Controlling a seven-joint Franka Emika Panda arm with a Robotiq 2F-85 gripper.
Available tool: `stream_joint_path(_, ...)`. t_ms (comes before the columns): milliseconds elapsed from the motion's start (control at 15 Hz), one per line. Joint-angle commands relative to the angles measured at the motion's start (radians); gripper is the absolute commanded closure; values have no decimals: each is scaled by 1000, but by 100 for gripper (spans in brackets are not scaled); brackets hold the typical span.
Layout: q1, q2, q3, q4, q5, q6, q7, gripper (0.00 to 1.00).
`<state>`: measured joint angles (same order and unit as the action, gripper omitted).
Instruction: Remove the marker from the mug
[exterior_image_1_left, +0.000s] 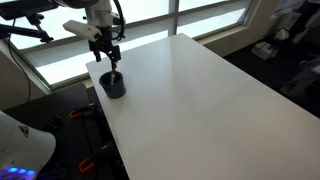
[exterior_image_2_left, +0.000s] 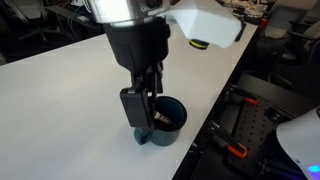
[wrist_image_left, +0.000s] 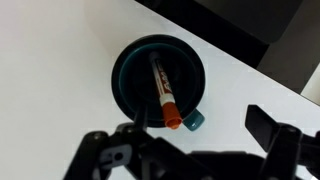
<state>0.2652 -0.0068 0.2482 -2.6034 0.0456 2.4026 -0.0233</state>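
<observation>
The dark navy mug (exterior_image_1_left: 113, 86) stands near a corner of the white table (exterior_image_1_left: 190, 100); it also shows in the other exterior view (exterior_image_2_left: 168, 124). In the wrist view the mug (wrist_image_left: 126, 72) holds the marker (wrist_image_left: 160, 85), a white stick with an orange-red cap that leans on the rim beside the handle (wrist_image_left: 193, 121). My gripper (wrist_image_left: 200, 122) is open just above the mug, and the marker's cap end lies between its fingers, close to one of them. In both exterior views the gripper (exterior_image_1_left: 110, 60) (exterior_image_2_left: 147, 106) hangs straight over the mug with its fingertips at the rim.
The mug sits close to the table's edges (exterior_image_2_left: 205, 130). Beyond the edge are dark equipment and cables (exterior_image_2_left: 250, 110) on the floor. A window wall (exterior_image_1_left: 200, 12) runs behind the table.
</observation>
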Motion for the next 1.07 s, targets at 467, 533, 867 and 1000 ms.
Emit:
stream_joint_path(467, -6, -14, 1, -34, -33, -24, -191, 13)
stream_joint_path(533, -8, -13, 0, -37, -37, -22, -198, 15)
stream_joint_path(867, -26, -3, -17, -41, -95, -20, -201, 9)
stream_joint_path(1000, -36, 2, -25, -45, -127, -15, -200, 10)
